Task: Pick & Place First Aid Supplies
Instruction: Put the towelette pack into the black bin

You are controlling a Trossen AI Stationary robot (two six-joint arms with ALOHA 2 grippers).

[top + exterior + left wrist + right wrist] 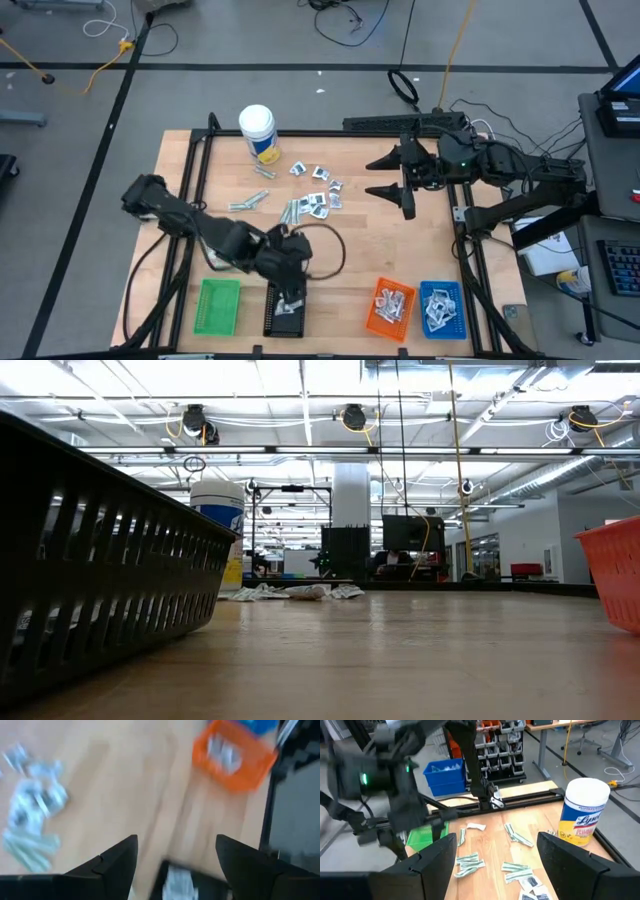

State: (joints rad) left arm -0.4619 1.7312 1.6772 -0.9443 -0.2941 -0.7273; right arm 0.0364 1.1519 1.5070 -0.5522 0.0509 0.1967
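1. Left gripper (289, 293): positioned over the black tray (287, 315), fingers spread wide with bare tabletop visible between them in the left wrist view; nothing held, nothing touched.
2. Black tray: contains at least one pale packet (179, 881), seen just beyond the left fingertips; blurred, type not determinable.
3. Green tray (217, 306): just beside the black tray, on the side away from the orange tray.
4. Orange tray (389, 307) and blue tray (441, 308): well apart from the black tray along the same table edge, touching or nearly touching each other; both loaded with pale packets.
5. First aid supplies (312, 197): loose scatter of square white sachets and longer grey-green strips on the wooden table (370, 250), beyond the black tray toward the far edge, between the two arms. A few strips (250, 201) lying apart from the main cluster, nearer the bottle.
6. White bottle (258, 133) with yellow label: upright near the far edge of the table, farther from the black tray than the scatter.
7. Right gripper (392, 176): raised above the table, well apart from the black tray, beside the scatter on its orange-tray side; fingers spread wide, empty, pointed toward the packets.
8. Black cable (330, 245): part of the left arm, looped in the air by its wrist.
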